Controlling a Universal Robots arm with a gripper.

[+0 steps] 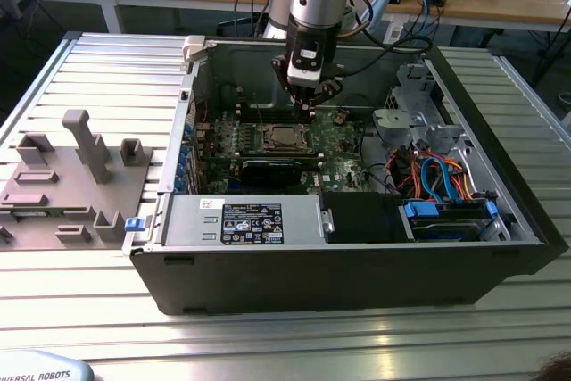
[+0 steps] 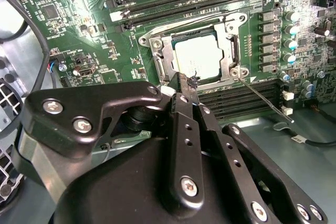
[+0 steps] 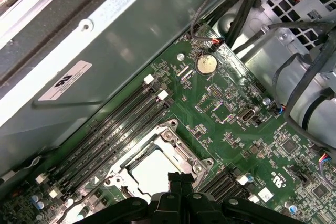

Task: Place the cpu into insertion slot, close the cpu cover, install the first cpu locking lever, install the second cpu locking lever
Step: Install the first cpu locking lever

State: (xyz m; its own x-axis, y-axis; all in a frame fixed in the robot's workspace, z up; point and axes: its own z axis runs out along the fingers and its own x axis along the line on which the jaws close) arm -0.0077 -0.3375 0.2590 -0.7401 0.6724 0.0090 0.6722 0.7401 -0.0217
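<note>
Exterior view: the open case [image 1: 357, 278] lies on a ribbed table [image 1: 89, 310]; the arm reaches down into it and the gripper [image 1: 308, 106] hangs just over the far side of the slot [image 1: 264, 139], near the case's middle; the case holds the green board [image 1: 343, 144], a power supply [image 1: 241, 220] along its near wall and, at the exterior view's right, a drive cage [image 1: 446, 211] with blue cables; a grey fixture [image 1: 80, 171] sits on the table at the exterior view's left, well apart.

Second wrist view: the cpu [image 2: 198, 57] lies flat in the slot; the cover [image 2: 164, 59] is down around it, the metal top showing through its window; the fingers [image 2: 184, 129] are drawn together to a narrow tip at the cover's edge, with nothing sizeable between them; whether they catch a thin wire there I cannot tell; a lever [image 2: 261, 100] slants out from one corner of the cover, apparently unlatched. The work seems to be at the levers; doing it well likely means bearing on the rod alone, down and sideways under its hook, with the tip kept off the capacitors [image 2: 291, 30] nearby.

First wrist view: the fingertips meet at the cover's rim, just beside the cpu; a coin cell [image 3: 206, 64] sits on the board, well apart.
</note>
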